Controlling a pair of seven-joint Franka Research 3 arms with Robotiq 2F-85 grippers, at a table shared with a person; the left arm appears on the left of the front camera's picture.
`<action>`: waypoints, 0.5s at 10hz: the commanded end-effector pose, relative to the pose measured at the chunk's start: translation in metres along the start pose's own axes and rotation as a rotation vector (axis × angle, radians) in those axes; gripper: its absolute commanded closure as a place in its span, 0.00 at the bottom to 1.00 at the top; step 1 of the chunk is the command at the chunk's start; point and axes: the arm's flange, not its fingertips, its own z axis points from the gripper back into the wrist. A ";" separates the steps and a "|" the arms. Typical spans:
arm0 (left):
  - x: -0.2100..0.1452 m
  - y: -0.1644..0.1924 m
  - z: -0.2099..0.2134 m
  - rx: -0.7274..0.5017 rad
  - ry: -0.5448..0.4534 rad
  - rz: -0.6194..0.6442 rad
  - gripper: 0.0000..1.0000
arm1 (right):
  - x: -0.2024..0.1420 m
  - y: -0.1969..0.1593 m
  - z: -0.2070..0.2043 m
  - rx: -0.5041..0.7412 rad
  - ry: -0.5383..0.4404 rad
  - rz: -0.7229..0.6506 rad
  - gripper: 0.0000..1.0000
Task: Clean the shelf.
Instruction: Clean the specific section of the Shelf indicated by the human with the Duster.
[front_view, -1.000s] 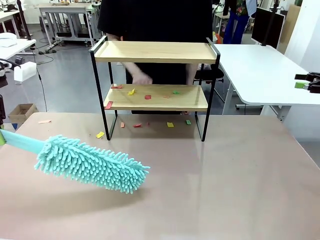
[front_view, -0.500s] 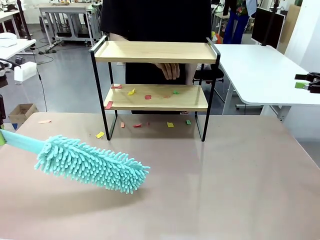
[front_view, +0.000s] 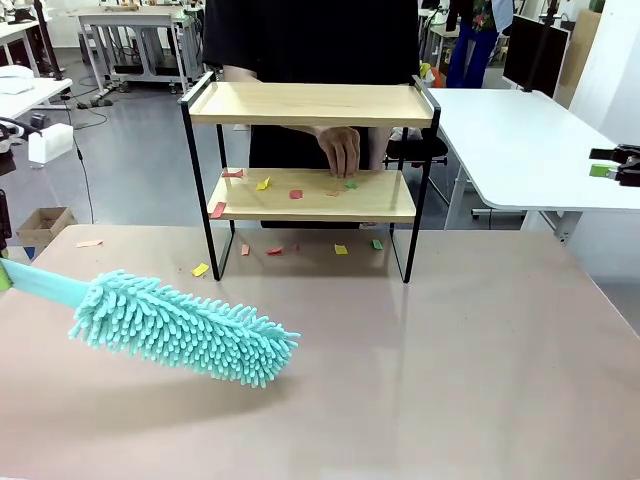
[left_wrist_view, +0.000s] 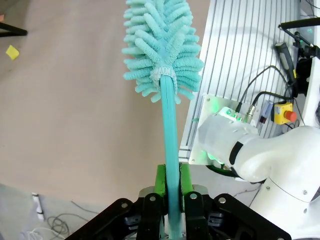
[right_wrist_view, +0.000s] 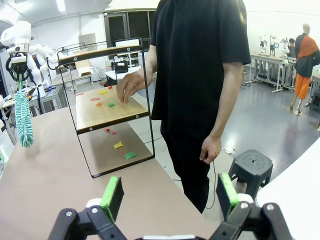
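The shelf (front_view: 310, 103) stands at the table's far side, and coloured paper scraps (front_view: 263, 184) lie on its lower board. More scraps (front_view: 340, 249) lie on the table beneath it. From behind, a person's hand (front_view: 342, 150) reaches over the lower board. A teal fluffy duster (front_view: 185, 328) hovers low at the front left. My left gripper (left_wrist_view: 170, 200) is shut on the duster handle (left_wrist_view: 169, 130). My right gripper (right_wrist_view: 170, 195) is open and empty, off the table's right side (front_view: 602, 162), and looks at the shelf (right_wrist_view: 107, 112) from the side.
The brown table (front_view: 450, 350) has wide free room in front of the shelf. A white table (front_view: 520, 140) stands at the right. A cardboard box (front_view: 45, 225) sits on the floor at the left, and a grey stool (right_wrist_view: 252, 162) stands behind the person.
The person's hand has moved right behind the shelf and come down onto the lower board near the green scrap. Duster and both arms have stayed still.
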 end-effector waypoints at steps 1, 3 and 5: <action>0.000 -0.002 0.002 -0.002 0.006 0.004 0.87 | 0.004 0.001 -0.002 0.002 -0.002 0.008 0.00; 0.000 -0.002 0.002 -0.002 0.006 0.004 0.87 | 0.004 0.001 -0.002 0.002 -0.002 0.008 0.00; 0.000 -0.002 0.002 -0.002 0.006 0.004 0.87 | 0.004 0.001 -0.002 0.002 -0.002 0.008 0.00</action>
